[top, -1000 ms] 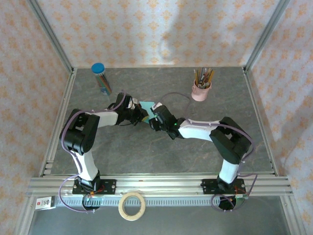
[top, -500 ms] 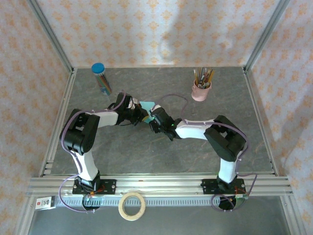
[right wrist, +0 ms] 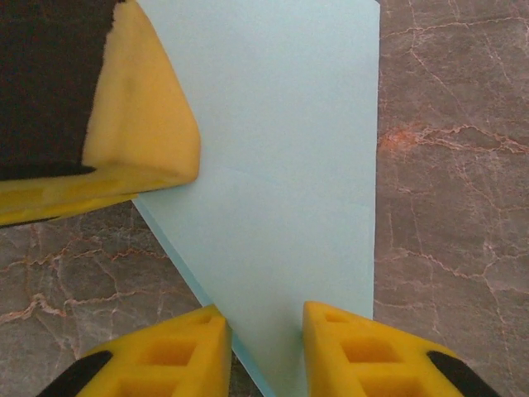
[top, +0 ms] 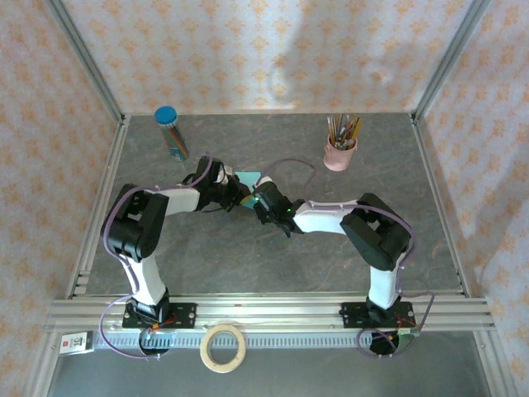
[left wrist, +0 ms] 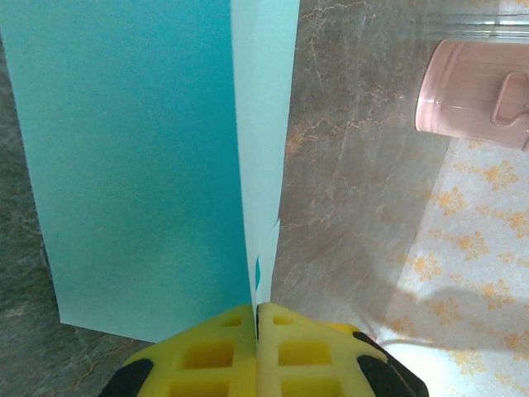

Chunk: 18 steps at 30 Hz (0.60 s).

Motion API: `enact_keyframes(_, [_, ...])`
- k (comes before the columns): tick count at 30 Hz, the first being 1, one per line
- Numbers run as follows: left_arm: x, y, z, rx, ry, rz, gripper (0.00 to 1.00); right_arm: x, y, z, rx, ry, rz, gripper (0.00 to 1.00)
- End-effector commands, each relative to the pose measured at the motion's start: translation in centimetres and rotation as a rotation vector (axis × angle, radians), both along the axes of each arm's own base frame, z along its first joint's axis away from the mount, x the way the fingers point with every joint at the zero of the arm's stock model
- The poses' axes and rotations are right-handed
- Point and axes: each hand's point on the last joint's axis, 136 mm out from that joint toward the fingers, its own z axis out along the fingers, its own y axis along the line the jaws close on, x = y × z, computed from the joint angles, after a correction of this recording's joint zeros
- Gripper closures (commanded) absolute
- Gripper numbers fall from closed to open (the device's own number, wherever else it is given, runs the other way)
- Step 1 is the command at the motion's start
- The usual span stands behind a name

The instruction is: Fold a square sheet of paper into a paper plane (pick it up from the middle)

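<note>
The sheet of paper (top: pixel 248 176) is light turquoise and creased into a tapering, pointed shape, held just above the middle of the table. My left gripper (top: pixel 242 197) is shut on its folded edge; in the left wrist view the yellow pads (left wrist: pixel 215 356) pinch the crease, and the paper (left wrist: pixel 140 165) stands up ahead of them. My right gripper (top: pixel 258 199) meets it from the right. In the right wrist view the right gripper (right wrist: pixel 264 343) is open with its fingers astride the narrow end of the paper (right wrist: pixel 281 165). A left pad (right wrist: pixel 140 124) presses the sheet's upper left corner.
A pink cup of pencils (top: pixel 340 153) stands at the back right and shows again as a pink cup (left wrist: pixel 475 91) in the left wrist view. A blue-capped tube of pens (top: pixel 171 132) stands at the back left. A tape roll (top: pixel 224 347) lies beyond the front rail.
My right arm has come down a little and its jaws have narrowed around the paper's tip. The left gripper keeps its hold.
</note>
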Motion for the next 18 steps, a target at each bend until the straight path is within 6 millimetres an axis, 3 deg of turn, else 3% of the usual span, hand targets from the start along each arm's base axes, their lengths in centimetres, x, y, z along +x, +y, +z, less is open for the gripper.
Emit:
enact_keyframes(1, [0.62, -0.6, 1.04, -0.01, -0.019, -0.003, 1.0, 0.61, -0.07, 0.2, -0.027, -0.019, -0.024, 0.75])
enact_keyframes(18, [0.63, -0.54, 0.85, 0.003, -0.011, -0.007, 1.0, 0.47, -0.37, -0.34, -0.053, -0.017, -0.015, 0.75])
